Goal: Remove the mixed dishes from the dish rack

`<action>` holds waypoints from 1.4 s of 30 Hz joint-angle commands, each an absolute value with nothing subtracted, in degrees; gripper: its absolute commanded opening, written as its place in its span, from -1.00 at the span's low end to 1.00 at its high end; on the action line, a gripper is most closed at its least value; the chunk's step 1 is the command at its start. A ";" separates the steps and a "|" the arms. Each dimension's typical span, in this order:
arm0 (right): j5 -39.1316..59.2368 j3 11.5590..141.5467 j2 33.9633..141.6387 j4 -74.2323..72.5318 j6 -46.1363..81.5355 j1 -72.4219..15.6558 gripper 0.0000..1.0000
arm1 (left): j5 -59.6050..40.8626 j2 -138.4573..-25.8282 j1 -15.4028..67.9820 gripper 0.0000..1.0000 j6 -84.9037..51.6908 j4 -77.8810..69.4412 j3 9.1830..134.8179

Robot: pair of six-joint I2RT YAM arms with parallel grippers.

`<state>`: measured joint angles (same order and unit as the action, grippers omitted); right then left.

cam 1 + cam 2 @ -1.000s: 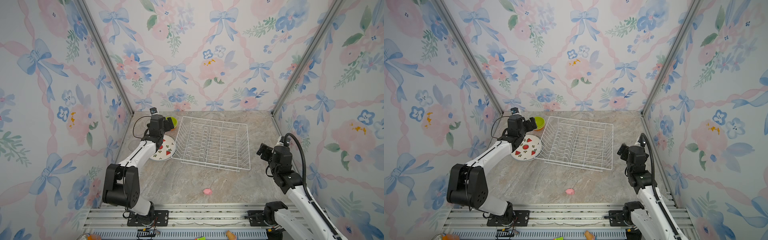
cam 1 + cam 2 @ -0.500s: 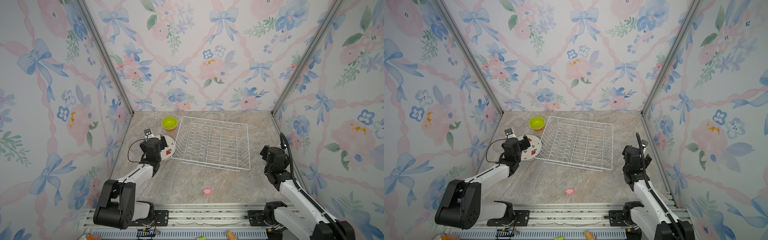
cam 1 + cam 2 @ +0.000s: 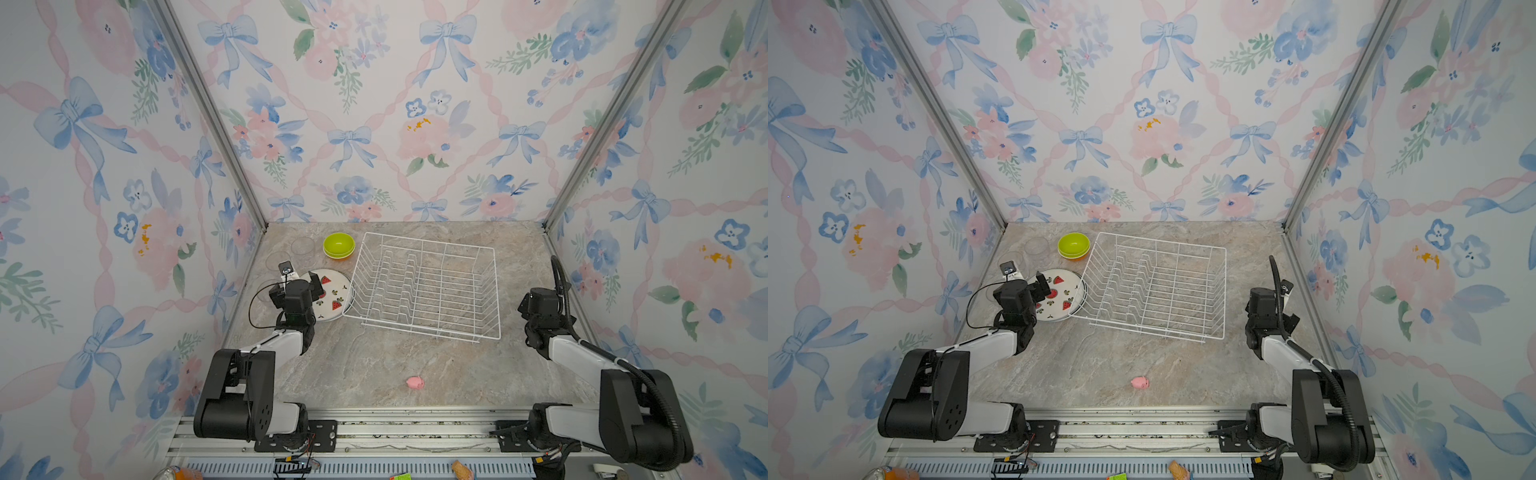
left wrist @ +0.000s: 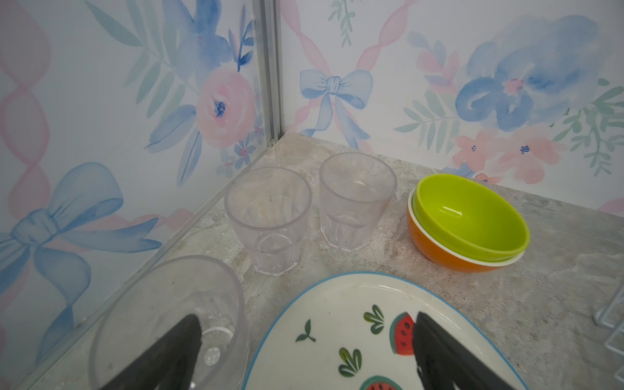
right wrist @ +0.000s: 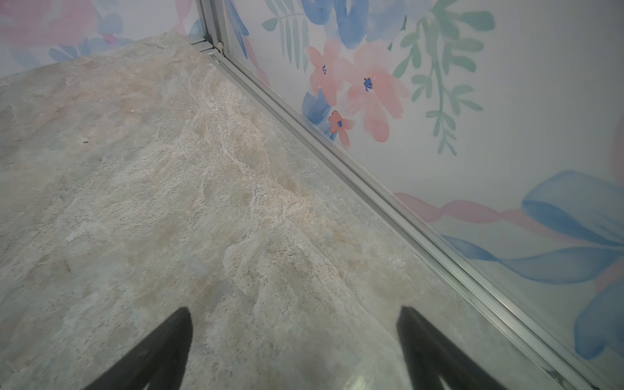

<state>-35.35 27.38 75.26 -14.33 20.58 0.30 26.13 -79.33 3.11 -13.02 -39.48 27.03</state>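
Left wrist view: left claw (image 4: 307, 319) gapes wide, hovering above plate (image 4: 337, 297).

A stone-patterned tabletop (image 3: 374, 365) is seen, with a white wire dish rack (image 3: 419, 286) set toward its far edge. Three clear glasses (image 4: 268, 219) are stood along the left edge by the far left corner, and an orange bowl (image 4: 449, 256) and a watermelon-print plate (image 3: 336, 293) are placed between them and the rack. A small pink toy (image 3: 414, 382) is found near the front edge.

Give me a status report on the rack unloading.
Left end effector open, right end effector open, nothing held. Dish rack unloaded; plates, glasses, bowls beside it. No obstruction.
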 commanded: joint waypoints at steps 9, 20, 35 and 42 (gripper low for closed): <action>-32.87 32.40 81.82 -20.41 17.49 0.61 0.93 | 23.84 -82.81 2.81 0.95 -8.29 -43.14 24.49; -31.95 33.58 84.90 -23.99 14.48 0.06 0.93 | 26.69 -88.07 2.82 0.96 -8.78 -47.11 24.71; -42.77 28.56 89.29 -45.04 -4.05 -14.81 0.94 | 26.54 -87.91 7.16 0.96 -2.60 -57.10 19.87; -41.36 29.00 89.21 -43.89 -3.65 -14.37 0.94 | 26.81 -88.24 7.91 0.96 -1.60 -58.09 19.79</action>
